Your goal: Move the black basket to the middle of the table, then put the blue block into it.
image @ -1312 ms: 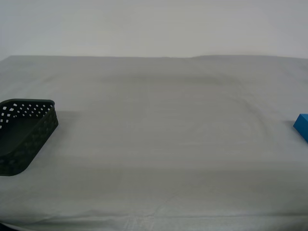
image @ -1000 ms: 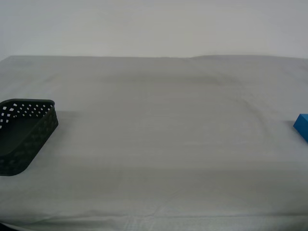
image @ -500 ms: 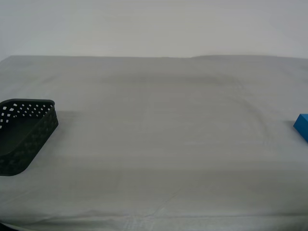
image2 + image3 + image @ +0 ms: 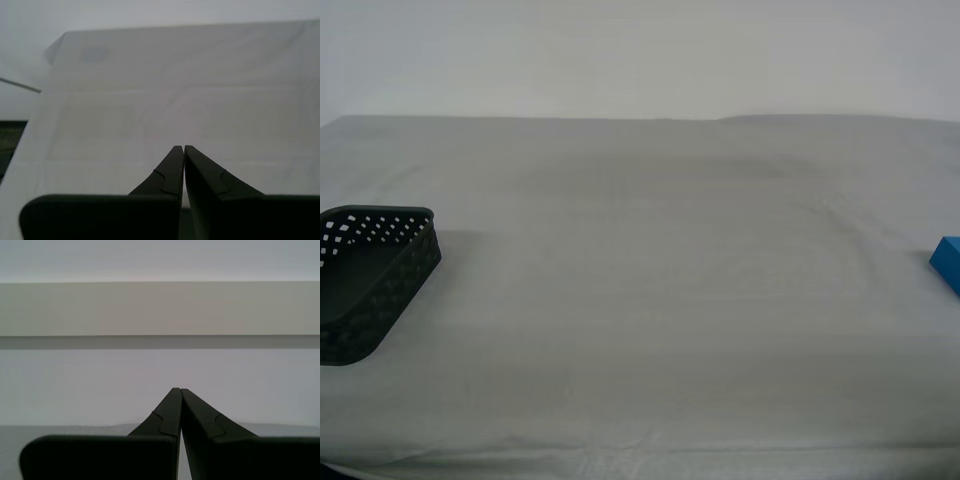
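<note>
Black basket (image 4: 368,282) sits at the exterior view's left edge of the grey counter (image 4: 650,300), cut off there, its long axis running diagonally away toward a far corner. Blue block (image 4: 948,264) peeks in at the right edge, well apart. My first pincer (image 4: 176,390) and second pincer (image 4: 180,148) are both closed, empty.

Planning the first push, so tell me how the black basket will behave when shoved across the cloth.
The black basket looks like thin, perforated plastic, so it is probably light and should slide easily. Its low, wide shape suggests it is unlikely to tip. The table cloth is slightly wrinkled, so it may bunch or drag under the basket.
</note>
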Available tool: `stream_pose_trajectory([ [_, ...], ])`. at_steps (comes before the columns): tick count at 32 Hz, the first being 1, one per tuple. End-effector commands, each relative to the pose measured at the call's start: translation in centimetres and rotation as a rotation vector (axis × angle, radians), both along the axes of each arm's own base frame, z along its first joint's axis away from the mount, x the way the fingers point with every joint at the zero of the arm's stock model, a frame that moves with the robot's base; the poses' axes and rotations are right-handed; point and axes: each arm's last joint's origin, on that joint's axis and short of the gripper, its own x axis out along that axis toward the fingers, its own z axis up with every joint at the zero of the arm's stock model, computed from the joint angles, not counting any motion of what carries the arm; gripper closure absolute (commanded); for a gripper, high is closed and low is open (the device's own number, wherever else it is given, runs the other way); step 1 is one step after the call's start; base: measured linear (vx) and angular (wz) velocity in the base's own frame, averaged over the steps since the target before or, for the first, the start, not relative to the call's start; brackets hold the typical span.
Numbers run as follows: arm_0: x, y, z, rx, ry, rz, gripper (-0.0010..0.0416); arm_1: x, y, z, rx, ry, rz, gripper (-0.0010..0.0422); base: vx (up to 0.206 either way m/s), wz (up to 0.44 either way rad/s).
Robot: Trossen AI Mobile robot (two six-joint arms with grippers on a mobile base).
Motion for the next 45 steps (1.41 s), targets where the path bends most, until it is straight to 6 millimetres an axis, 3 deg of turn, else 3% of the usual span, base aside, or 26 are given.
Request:
stream_pose_trajectory([
  [1, 0.0, 0.0, 0.1, 0.002, -0.003, 0.000, 0.0405, -1.1, 0.3, 1.1, 0.078, 0.108, 0.052, 0.0412, 0.000, 0.000],
  [6, 0.0, 0.0, 0.1, 0.002, -0.003, 0.000, 0.0406, -2.7, 0.4, 1.4, 0.108, 0.268, 0.074, 0.0412, 0.000, 0.000],
  [15, 0.0, 0.0, 0.0, 0.002, -0.003, 0.000, 0.0406, -3.4, 0.5, -0.7, 0.073, 0.400, 0.118, 0.0391, 0.000, 0.000],
  [20, 0.0, 0.0, 0.0, 0.003, 0.002, 0.000, 0.0406, -3.7, 0.4, -3.9, 0.010, 0.497, 0.121, 0.0310, 0.000, 0.000],
  [24, 0.0, 0.0, 0.0, 0.003, 0.003, 0.001, 0.0405, -4.1, 0.2, -7.6, -0.059, 0.561, 0.082, 0.0219, 0.000, 0.000],
  [30, 0.0, 0.0, -0.1, 0.003, 0.013, 0.001, 0.0406, -3.2, 0.6, -8.0, -0.031, 0.562, 0.109, 0.0151, 0.000, 0.000],
  [34, 0.0, 0.0, -0.1, 0.003, 0.013, 0.001, 0.0405, -2.5, 1.2, -8.4, -0.041, 0.572, 0.116, 0.0150, 0.000, 0.000],
  [40, 0.0, 0.0, -0.1, 0.003, 0.013, 0.001, 0.0405, 0.5, 1.4, -8.6, -0.043, 0.565, 0.060, 0.0193, 0.000, 0.000],
  [45, 0.0, 0.0, -0.1, 0.003, 0.013, 0.001, 0.0405, 3.0, 2.2, -12.2, -0.014, 0.744, -0.005, 0.0216, 0.000, 0.000],
])
